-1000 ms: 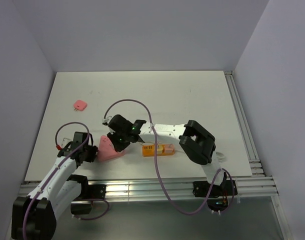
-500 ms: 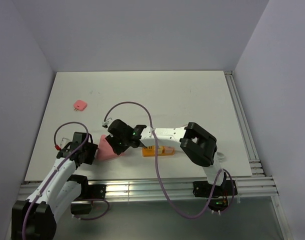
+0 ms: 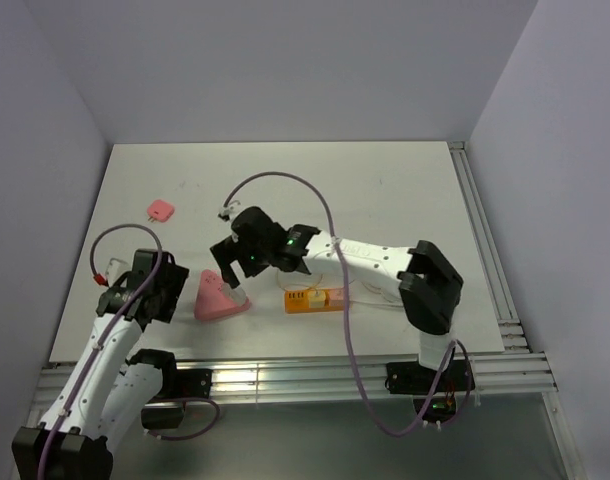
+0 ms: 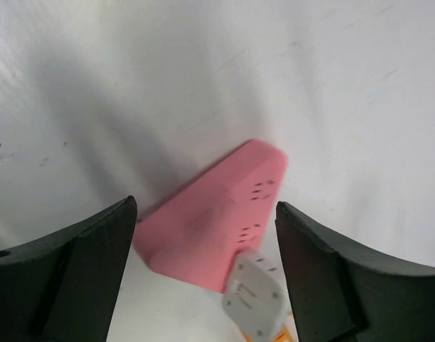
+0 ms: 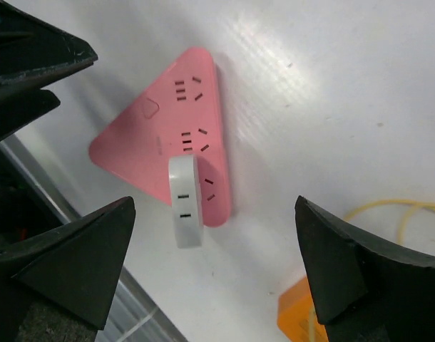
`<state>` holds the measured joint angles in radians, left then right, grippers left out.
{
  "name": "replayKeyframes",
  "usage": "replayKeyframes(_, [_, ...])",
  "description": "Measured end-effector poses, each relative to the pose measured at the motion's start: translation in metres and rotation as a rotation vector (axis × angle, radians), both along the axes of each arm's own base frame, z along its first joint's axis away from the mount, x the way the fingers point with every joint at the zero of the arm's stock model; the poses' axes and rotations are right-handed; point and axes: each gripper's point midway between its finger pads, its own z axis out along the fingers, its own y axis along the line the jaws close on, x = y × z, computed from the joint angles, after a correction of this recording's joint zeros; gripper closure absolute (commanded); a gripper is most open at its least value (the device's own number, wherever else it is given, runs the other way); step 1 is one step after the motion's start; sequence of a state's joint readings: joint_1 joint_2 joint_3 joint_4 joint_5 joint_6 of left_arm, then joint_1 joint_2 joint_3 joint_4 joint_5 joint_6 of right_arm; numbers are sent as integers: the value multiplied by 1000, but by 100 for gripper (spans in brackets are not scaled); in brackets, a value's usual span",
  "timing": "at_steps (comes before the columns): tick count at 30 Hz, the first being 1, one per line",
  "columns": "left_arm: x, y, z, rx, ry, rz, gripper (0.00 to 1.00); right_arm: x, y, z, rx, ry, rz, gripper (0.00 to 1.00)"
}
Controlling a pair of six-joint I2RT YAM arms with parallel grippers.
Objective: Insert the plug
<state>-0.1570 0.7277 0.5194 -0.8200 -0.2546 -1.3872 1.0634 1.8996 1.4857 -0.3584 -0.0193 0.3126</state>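
Plug (image 5: 185,201), white: stands in a socket on the top face of the pink triangular power strip (image 5: 173,135), toward one corner, with nothing holding it. Right gripper (image 5: 214,256): jaws wide apart and empty. A second ago it was closed and low over the strip; it is now raised and drawn back from it. Left gripper (image 4: 203,274): jaws also spread. It has backed off from the strip's left edge, where it had been bracing, and no longer touches it. Orange block (image 3: 315,299) with yellow cord (image 5: 389,209): on the table (image 3: 385,190) just right of the strip. Small pink piece (image 3: 160,209): well beyond the strip, toward the far left. Assessment: both grips released and the plug stays put, so the insertion looks done; how deep it sits cannot be told.
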Motion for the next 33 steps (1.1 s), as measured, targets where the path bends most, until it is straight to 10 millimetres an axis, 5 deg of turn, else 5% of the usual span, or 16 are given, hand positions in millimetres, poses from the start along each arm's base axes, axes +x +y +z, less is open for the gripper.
replayKeyframes(7, [56,22,74,229,-71,-69,1,30,-51,94,178,-82,-124,0])
replayKeyframes(12, [114,35,99,450,-67,-204,0,30,-93,108,204,-99,-180,0])
replayKeyframes(20, [197,82,88,581,76,-208,1,2,-119,64,141,-25,-156,0])
replayKeyframes(26, [254,123,53,545,177,-140,1,-3,-133,55,140,-10,-158,1])
replayKeyframes(33, [267,131,-10,455,258,-166,1,-1,-147,46,142,-9,-167,1])
